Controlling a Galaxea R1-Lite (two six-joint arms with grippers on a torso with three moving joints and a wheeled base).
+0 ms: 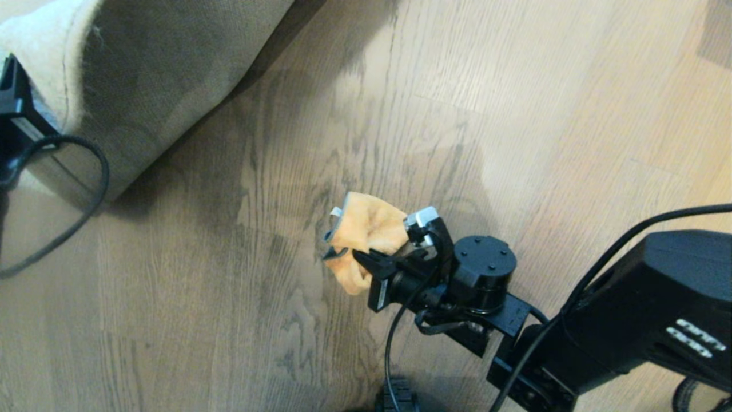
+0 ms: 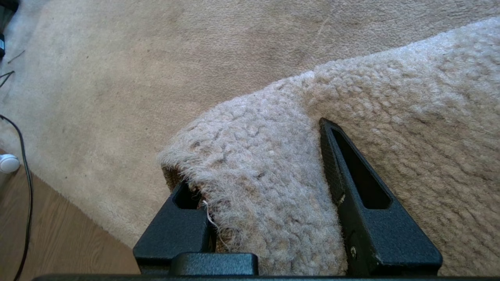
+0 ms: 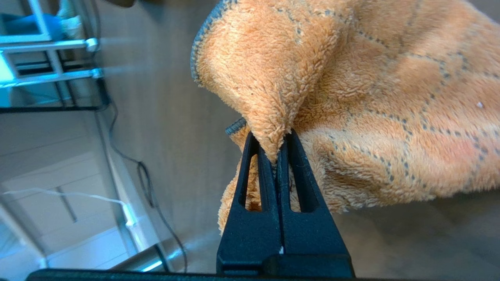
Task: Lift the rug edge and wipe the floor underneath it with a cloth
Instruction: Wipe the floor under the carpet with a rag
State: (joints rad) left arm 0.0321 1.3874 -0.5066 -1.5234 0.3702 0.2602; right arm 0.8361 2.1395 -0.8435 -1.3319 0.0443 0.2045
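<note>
Gripping the cloth (image 3: 351,117), the right gripper (image 3: 278,154) has its jaws pressed together on a pinched fold of the orange-yellow pile, dark grey edging showing along the cloth's upper hem. In the head view the same cloth (image 1: 366,234) bunches at the tip of the right gripper (image 1: 366,260), out over the bare floor (image 1: 514,114) near the middle of the scene; whether the cloth touches the planks cannot be told. The right arm reaches in from the lower right, a black cable looping along it. Planks are grey-brown with dark wavy grain. The rug (image 1: 143,74) is at upper left, its edge raised and folded over so the tan woven backing faces the camera, with a shadowed strip of floor just beside the fold. The left gripper (image 1: 14,109) shows only as a black shape at the far left edge there, against the lifted rug. From the left wrist, the left gripper (image 2: 258,183) straddles the pale grey pile of the rug (image 2: 265,164), jaws partly apart and clamped on the thick edge, one finger on each side. More rug lies flat beyond, and a strip of floor (image 2: 58,234) shows at one corner with a thin dark cable (image 2: 27,203) across it.
</note>
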